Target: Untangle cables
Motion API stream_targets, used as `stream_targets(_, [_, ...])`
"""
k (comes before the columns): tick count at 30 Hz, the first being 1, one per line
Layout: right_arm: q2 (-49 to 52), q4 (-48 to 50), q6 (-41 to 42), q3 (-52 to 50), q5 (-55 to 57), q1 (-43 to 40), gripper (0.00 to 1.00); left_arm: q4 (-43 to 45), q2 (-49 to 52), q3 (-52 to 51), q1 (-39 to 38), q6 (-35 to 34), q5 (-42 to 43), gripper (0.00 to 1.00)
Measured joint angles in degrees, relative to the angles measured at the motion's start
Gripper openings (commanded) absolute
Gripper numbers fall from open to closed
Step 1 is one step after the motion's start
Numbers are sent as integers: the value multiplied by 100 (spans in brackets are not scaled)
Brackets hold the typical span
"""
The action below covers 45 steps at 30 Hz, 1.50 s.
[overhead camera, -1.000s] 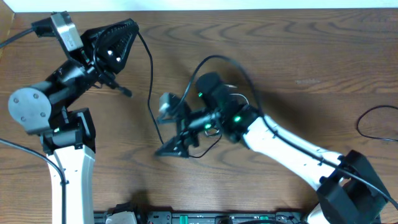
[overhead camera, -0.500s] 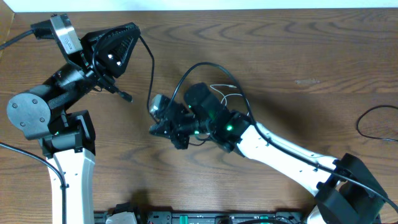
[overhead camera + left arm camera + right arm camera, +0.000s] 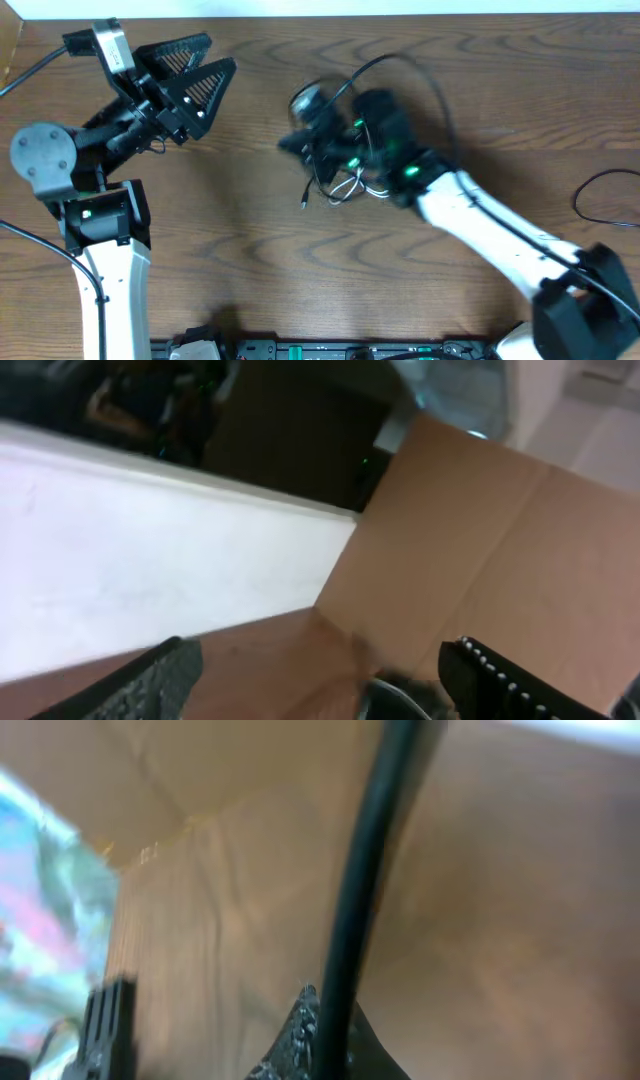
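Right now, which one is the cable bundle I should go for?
Follow the white right arm to its dark wrist at the table's middle. The cable bundle lies beside it: thin black and white loops, unlike the lone black cable by the right edge.

1. I see the table [image 3: 250,280] as dark brown with wavy wood grain.
2. The left gripper [image 3: 221,53] is black, and its fingers carry a fine mesh pattern. On my left wrist feed a pad [image 3: 505,678] is black with a row of pale dots along its edge.
3. The left arm [image 3: 105,280] is white low down and black higher up, with a grey round joint [image 3: 42,165] and a green light.
4. The right arm [image 3: 500,235] is white, turning black near the wrist, with green lights.
5. One cable is white [image 3: 352,186], the other black [image 3: 312,185].
6. The cardboard [image 3: 500,530] is tan and the wall [image 3: 130,540] is white.
7. A thick black lead [image 3: 365,870] crosses a blurred tan-brown ground.
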Motion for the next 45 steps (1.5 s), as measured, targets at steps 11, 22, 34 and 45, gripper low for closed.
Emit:
stream_targets(11, [-1733,3630,2243,116,-1075,-1832,1,-1482,20,9,155,531,376,84])
stream_targets(22, [-1982,4730,4166,160,-1231,-2339,1,-3838,35,13,153,2015,415,81])
stream_targets(34, [-1943,4747,4575,295,-767,-2306,1,-7814,94,-118,-824,5016,-435,76])
stream_targets(45, [-1945,4734,4636,1202,-509,-2330,1,-8159,957,-129,-2549,6861,-1687,83])
